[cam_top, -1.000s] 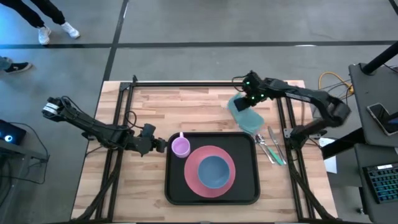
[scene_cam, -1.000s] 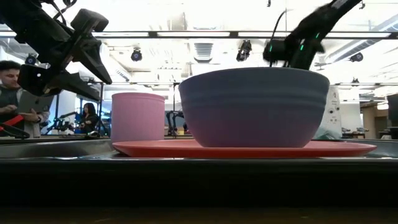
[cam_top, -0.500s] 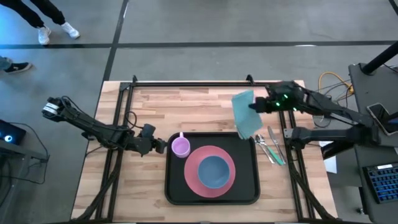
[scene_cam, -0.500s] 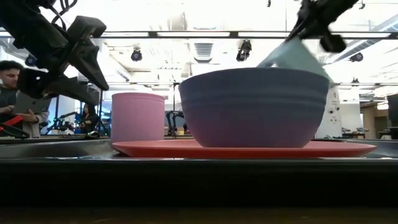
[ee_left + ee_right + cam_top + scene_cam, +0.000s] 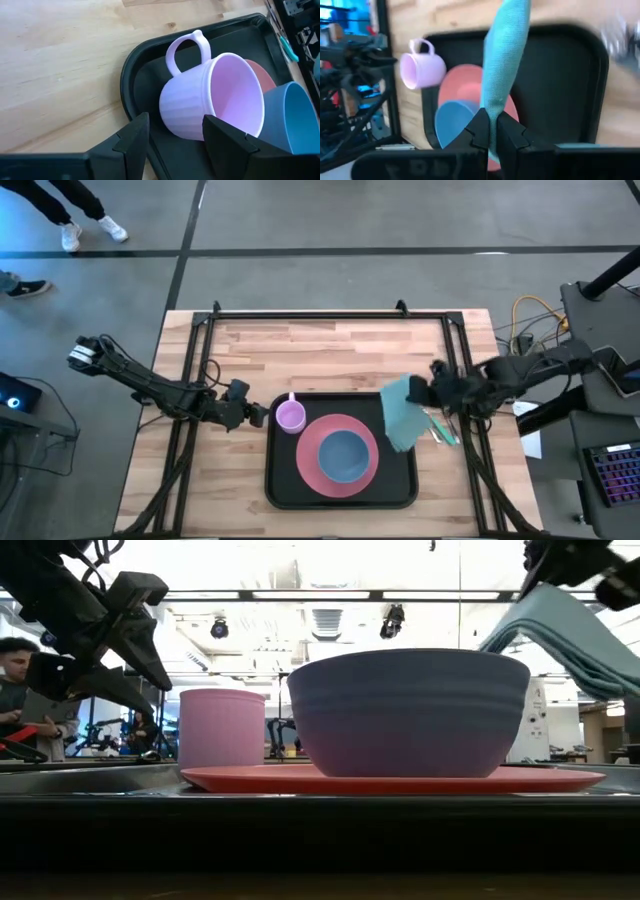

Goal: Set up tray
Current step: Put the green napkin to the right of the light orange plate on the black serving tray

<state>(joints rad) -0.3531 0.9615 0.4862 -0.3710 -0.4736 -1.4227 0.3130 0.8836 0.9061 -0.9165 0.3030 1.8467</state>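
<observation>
The black tray (image 5: 395,485) lies on the wooden table. It carries a pink plate (image 5: 312,465) with a blue bowl (image 5: 345,457) on it, and a pale pink cup (image 5: 290,416) at its far-left corner. My right gripper (image 5: 430,394) is shut on a teal cloth (image 5: 402,413) above the tray's right edge. My left gripper (image 5: 258,413) is open just left of the cup (image 5: 210,102) and apart from it. In the low view the cloth (image 5: 565,630) hangs to the right of the bowl (image 5: 410,710). My right gripper pinches the teal cloth between its two fingers at a folded edge (image 5: 492,112); how many layers I cannot tell. The fingers come steeply down from the table's right side. The cloth is lifted clear and droops slack from the fingers over the tray's right part.
Cutlery (image 5: 440,427) lies on the table right of the tray, under the right arm. Bare wood (image 5: 320,350) stretches across the table's far half. Black frame rails (image 5: 300,315) run along the far edge and both sides. People show in the room at the low view's left edge.
My right gripper has swung from the table's far side toward the near and right edges, keeping its hold. The cloth has come up off the table and now hangs over the tray's right edge.
</observation>
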